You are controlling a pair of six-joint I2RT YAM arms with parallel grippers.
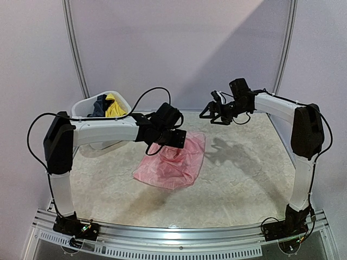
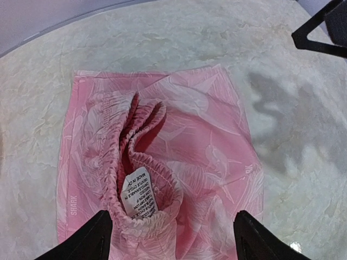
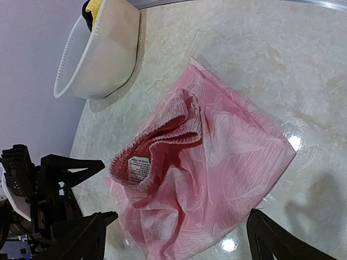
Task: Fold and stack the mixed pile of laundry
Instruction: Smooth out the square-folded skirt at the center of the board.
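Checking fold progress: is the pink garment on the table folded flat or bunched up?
Not folded flat: the pink leaf-print garment lies spread on the marbled table, its elastic waistband puckered open, white care label showing.

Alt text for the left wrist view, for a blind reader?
A thin pink leaf-print garment lies spread on the pale marbled table, its gathered elastic waistband bunched open with a white care label showing. The left gripper hangs above it, jaws open and empty.

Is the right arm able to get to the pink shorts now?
Probably yes: the right gripper hangs open just beyond the pink shorts, with only bare table between; the left gripper hovers over them, though.
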